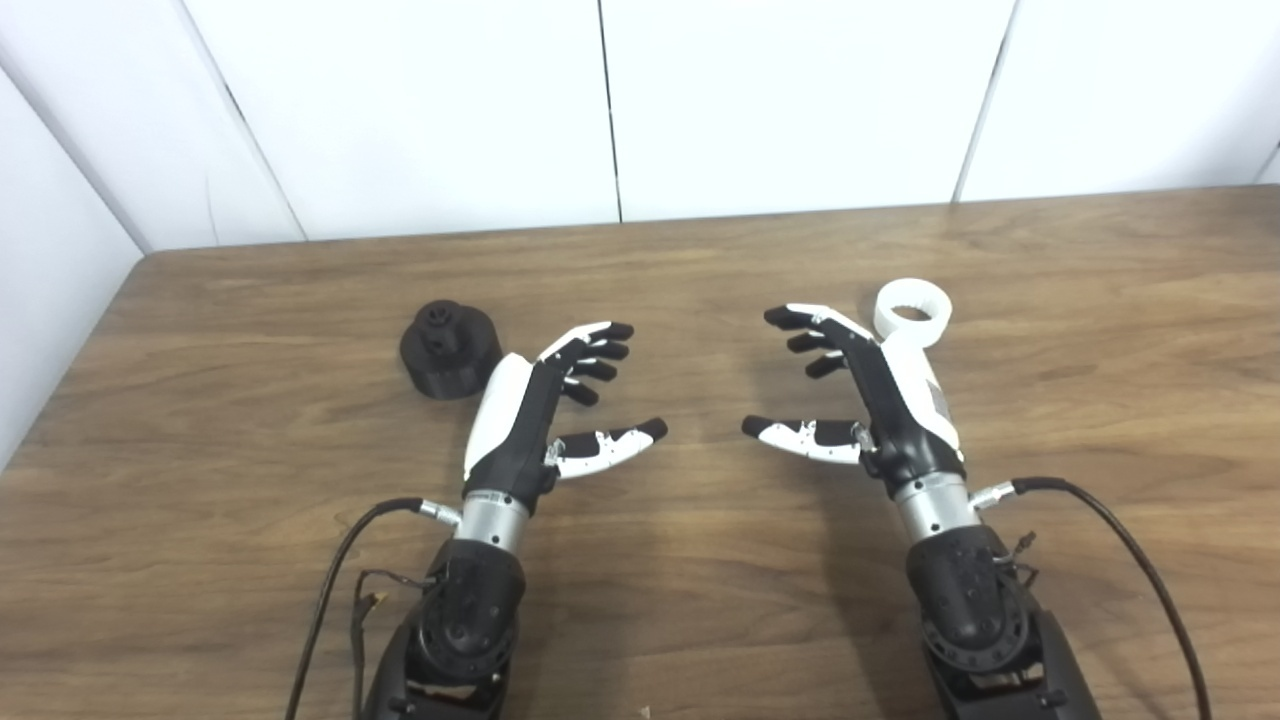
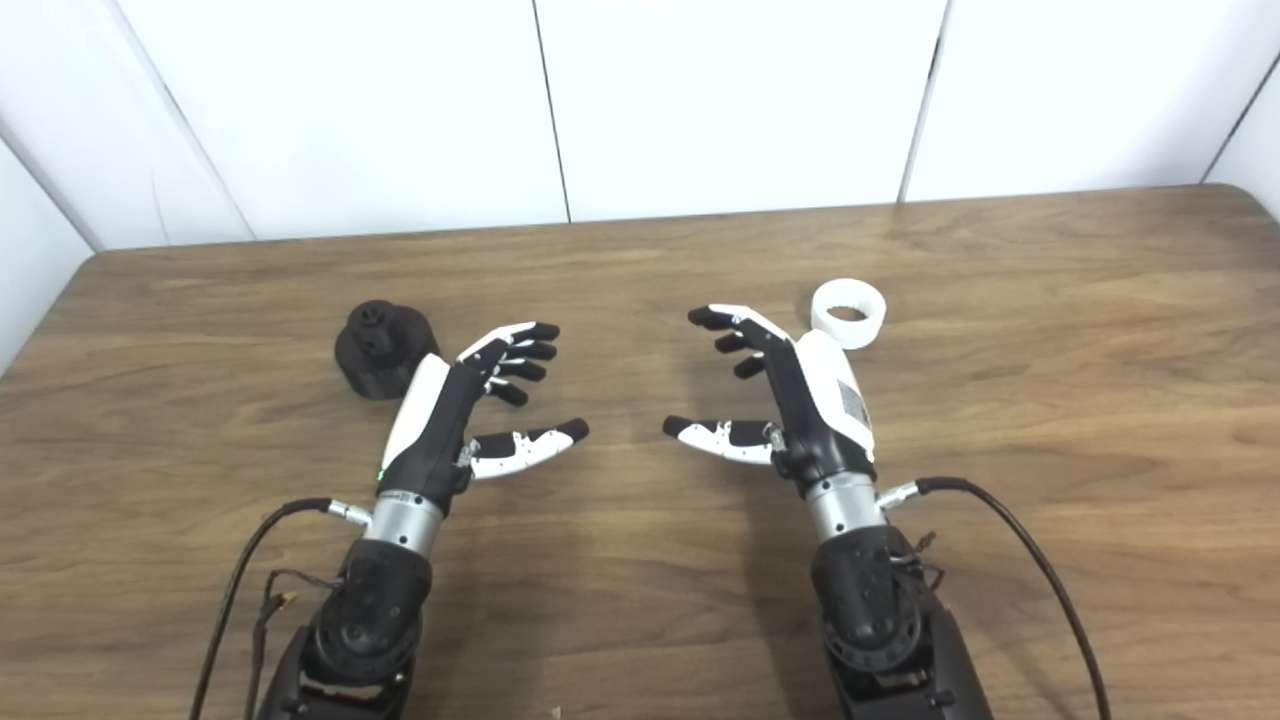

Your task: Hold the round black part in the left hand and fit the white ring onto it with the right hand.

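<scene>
The round black part [image 1: 449, 349] rests on the wooden table [image 1: 640, 600], left of centre, just beyond and to the left of my left hand [image 1: 555, 405]. That hand is open, palm turned inward, fingers spread and holding nothing. The white ring [image 1: 911, 312] lies on the table right of centre, close behind my right hand [image 1: 860, 395]. My right hand is open too, its fingers apart and empty, facing the left hand across a gap. In the right eye view the black part [image 2: 384, 348] and the ring [image 2: 848, 313] appear likewise.
White wall panels [image 1: 610, 100] rise behind the table's far edge. A black cable [image 1: 1120, 540] loops from my right wrist and another cable [image 1: 340, 570] from my left wrist. The table's left edge lies well away from the black part's side.
</scene>
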Tool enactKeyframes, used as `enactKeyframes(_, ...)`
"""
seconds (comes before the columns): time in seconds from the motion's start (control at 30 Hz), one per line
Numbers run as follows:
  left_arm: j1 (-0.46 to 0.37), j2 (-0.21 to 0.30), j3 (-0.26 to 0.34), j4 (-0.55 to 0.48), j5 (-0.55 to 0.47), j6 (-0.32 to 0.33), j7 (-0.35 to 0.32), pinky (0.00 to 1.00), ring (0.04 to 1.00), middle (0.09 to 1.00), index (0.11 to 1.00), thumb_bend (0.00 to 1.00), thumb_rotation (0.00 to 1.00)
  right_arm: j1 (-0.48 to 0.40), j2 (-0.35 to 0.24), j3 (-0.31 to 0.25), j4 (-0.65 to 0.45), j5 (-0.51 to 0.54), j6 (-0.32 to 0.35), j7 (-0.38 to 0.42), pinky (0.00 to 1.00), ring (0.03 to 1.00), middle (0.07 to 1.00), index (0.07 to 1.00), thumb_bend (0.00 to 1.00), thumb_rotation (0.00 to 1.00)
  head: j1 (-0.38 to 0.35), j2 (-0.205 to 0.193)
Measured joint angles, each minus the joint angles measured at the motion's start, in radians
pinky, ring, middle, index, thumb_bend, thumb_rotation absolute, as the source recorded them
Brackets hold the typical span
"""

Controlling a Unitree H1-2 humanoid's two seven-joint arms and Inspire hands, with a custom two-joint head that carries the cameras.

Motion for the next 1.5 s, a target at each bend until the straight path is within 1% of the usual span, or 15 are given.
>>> enactKeyframes(0.13, 0.000, 0.000, 0.000, 0.000, 0.001, 0.000, 0.000, 0.60, 0.699, 0.749, 0.762, 0.72, 0.16, 0.000, 0.000, 0.000, 0.000, 0.002, 0.000, 0.000, 0.61, 0.729, 0.777, 0.747, 0.68, 0.08, 0.018, -0.006)
enactKeyframes(0.17, 0.000, 0.000, 0.000, -0.001, 0.003, 0.000, 0.000, 0.60, 0.700, 0.752, 0.760, 0.71, 0.15, 0.000, 0.000, 0.000, 0.000, 0.003, 0.000, 0.000, 0.62, 0.731, 0.780, 0.749, 0.68, 0.08, 0.070, -0.012)
enactKeyframes(0.2, 0.001, 0.000, -0.001, -0.002, 0.006, 0.000, 0.000, 0.60, 0.700, 0.753, 0.759, 0.71, 0.15, 0.000, -0.001, -0.001, 0.000, 0.004, 0.000, 0.001, 0.62, 0.732, 0.781, 0.749, 0.67, 0.08, 0.071, -0.012)
enactKeyframes(0.27, 0.002, 0.000, -0.006, -0.002, 0.019, 0.000, 0.001, 0.60, 0.702, 0.759, 0.760, 0.70, 0.16, 0.001, -0.005, -0.003, 0.000, 0.010, 0.000, 0.003, 0.62, 0.731, 0.783, 0.752, 0.68, 0.07, 0.171, -0.026)
enactKeyframes(0.3, 0.002, 0.000, -0.010, -0.002, 0.027, 0.000, 0.001, 0.60, 0.701, 0.759, 0.760, 0.70, 0.17, 0.001, -0.007, -0.004, 0.000, 0.012, 0.000, 0.005, 0.62, 0.731, 0.784, 0.754, 0.68, 0.07, 0.202, -0.034)
enactKeyframes(0.4, 0.003, -0.008, -0.023, -0.001, 0.041, -0.001, 0.008, 0.58, 0.688, 0.742, 0.754, 0.70, 0.18, 0.003, -0.025, -0.014, 0.001, 0.027, -0.002, 0.006, 0.59, 0.708, 0.768, 0.744, 0.70, 0.05, 0.244, -0.046)
enactKeyframes(0.5, 0.003, -0.022, -0.040, 0.012, 0.068, -0.007, 0.040, 0.58, 0.693, 0.742, 0.752, 0.70, 0.18, 0.003, -0.041, -0.022, 0.016, 0.038, -0.013, -0.005, 0.59, 0.706, 0.766, 0.746, 0.70, 0.03, 0.253, -0.049)
enactKeyframes(0.63, 0.002, -0.032, -0.045, 0.028, 0.072, -0.014, 0.049, 0.58, 0.688, 0.741, 0.751, 0.69, 0.17, 0.007, -0.043, -0.028, 0.021, 0.060, -0.016, -0.006, 0.58, 0.704, 0.771, 0.749, 0.70, 0.01, 0.255, -0.052)
enactKeyframes(0.9, 0.002, -0.029, -0.045, 0.030, 0.075, -0.018, 0.069, 0.57, 0.680, 0.735, 0.753, 0.70, 0.20, 0.007, -0.043, -0.028, 0.017, 0.071, -0.015, -0.006, 0.58, 0.708, 0.779, 0.752, 0.70, 0.01, 0.256, -0.051)
enactKeyframes(1.03, 0.003, -0.024, -0.044, 0.030, 0.080, -0.017, 0.069, 0.60, 0.699, 0.747, 0.754, 0.71, 0.18, 0.008, -0.042, -0.027, 0.016, 0.070, -0.014, -0.006, 0.58, 0.707, 0.778, 0.750, 0.70, 0.00, 0.255, -0.049)
enactKeyframes(1.1, 0.004, -0.019, -0.039, 0.027, 0.086, -0.012, 0.068, 0.61, 0.703, 0.754, 0.758, 0.71, 0.22, 0.008, -0.042, -0.026, 0.016, 0.070, -0.014, -0.006, 0.57, 0.705, 0.777, 0.749, 0.70, 0.00, 0.255, -0.049)
enactKeyframes(1.17, 0.005, -0.006, -0.041, 0.016, 0.130, 0.011, 0.067, 0.62, 0.732, 0.782, 0.766, 0.72, 0.29, 0.008, -0.042, -0.026, 0.016, 0.070, -0.014, -0.006, 0.58, 0.710, 0.777, 0.749, 0.70, 0.00, 0.256, -0.051)
enactKeyframes(1.3, 0.006, 0.036, -0.036, -0.048, 0.279, 0.107, 0.062, 0.66, 0.829, 0.857, 0.774, 0.74, 0.35, 0.008, -0.044, -0.027, 0.015, 0.070, -0.014, -0.006, 0.57, 0.708, 0.774, 0.750, 0.70, 0.00, 0.256, -0.049)
enactKeyframes(1.4, 0.006, 0.055, -0.002, -0.069, 0.305, 0.141, 0.064, 0.74, 0.927, 0.910, 0.782, 0.76, 0.38, 0.008, -0.046, -0.028, 0.016, 0.071, -0.014, -0.006, 0.57, 0.698, 0.768, 0.745, 0.71, 0.00, 0.256, -0.049)
enactKeyframes(1.5, 0.006, 0.068, 0.029, -0.069, 0.310, 0.146, 0.071, 0.77, 0.963, 0.933, 0.799, 0.77, 0.40, 0.008, -0.046, -0.029, 0.016, 0.071, -0.014, -0.006, 0.56, 0.696, 0.769, 0.745, 0.70, 0.00, 0.258, -0.051)
